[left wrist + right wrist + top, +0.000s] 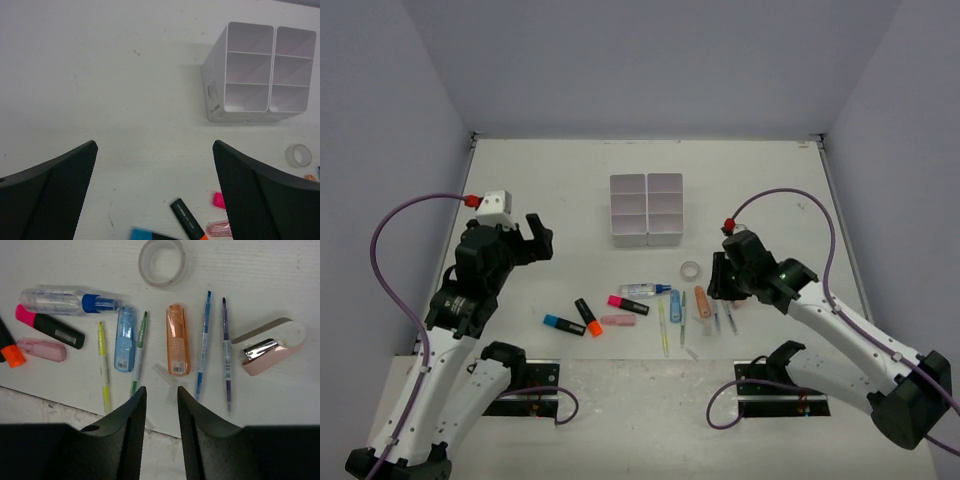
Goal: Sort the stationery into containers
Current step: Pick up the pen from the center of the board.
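The stationery lies in a loose row on the white table in front of the white six-compartment organiser tray [646, 238] [215, 95]. In the right wrist view I see a tape ring [162, 256], a blue-capped glue pen [65, 301], a pink highlighter [50, 326], a pink eraser [41, 349], thin pens [203, 347], and blue [125, 338] and orange [178, 339] cases. My right gripper [161, 389] [719, 290] hovers over this row, its jaws a narrow gap apart with nothing between them. My left gripper [154, 145] [535, 235] hangs wide open above bare table, left of the tray.
A pink-and-white stapler [272, 345] lies at the right end of the row. The orange-ended highlighter [187, 217] and the blue-ended one [145, 234] lie at the left end. Clear tape scraps [167, 377] stick to the table near its front edge.
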`<state>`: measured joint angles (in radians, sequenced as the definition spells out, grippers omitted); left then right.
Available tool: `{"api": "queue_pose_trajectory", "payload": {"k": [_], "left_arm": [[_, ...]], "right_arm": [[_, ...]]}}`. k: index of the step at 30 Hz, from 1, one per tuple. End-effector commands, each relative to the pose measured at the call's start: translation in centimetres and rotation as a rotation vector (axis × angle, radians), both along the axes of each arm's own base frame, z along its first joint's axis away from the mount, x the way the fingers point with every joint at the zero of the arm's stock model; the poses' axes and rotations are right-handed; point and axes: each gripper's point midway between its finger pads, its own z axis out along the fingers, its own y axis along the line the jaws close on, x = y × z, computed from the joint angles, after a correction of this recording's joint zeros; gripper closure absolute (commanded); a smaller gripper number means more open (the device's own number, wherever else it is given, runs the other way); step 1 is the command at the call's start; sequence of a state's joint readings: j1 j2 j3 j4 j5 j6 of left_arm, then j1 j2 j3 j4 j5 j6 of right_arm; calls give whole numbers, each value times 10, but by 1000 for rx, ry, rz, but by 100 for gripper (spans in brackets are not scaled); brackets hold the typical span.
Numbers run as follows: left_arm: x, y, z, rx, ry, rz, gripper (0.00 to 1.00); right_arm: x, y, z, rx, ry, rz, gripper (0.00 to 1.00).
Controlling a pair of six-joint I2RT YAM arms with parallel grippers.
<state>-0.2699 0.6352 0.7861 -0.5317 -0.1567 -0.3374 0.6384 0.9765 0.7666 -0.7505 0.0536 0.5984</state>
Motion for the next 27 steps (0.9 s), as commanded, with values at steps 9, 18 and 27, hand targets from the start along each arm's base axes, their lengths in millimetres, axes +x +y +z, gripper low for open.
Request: {"api": "queue_pose_trajectory", "payload": {"k": [9, 18, 27], "left_arm": [[2, -14, 1, -5, -26, -66, 0], [0, -17, 1, -3, -28, -76, 0], [-1, -21, 2, 0, -30, -89, 0]], "right_arm": [[9, -19, -54, -212, 125, -130, 67], [12, -16, -74, -280, 205, -109, 72], [11, -5, -97, -267, 271, -93, 76]]}}
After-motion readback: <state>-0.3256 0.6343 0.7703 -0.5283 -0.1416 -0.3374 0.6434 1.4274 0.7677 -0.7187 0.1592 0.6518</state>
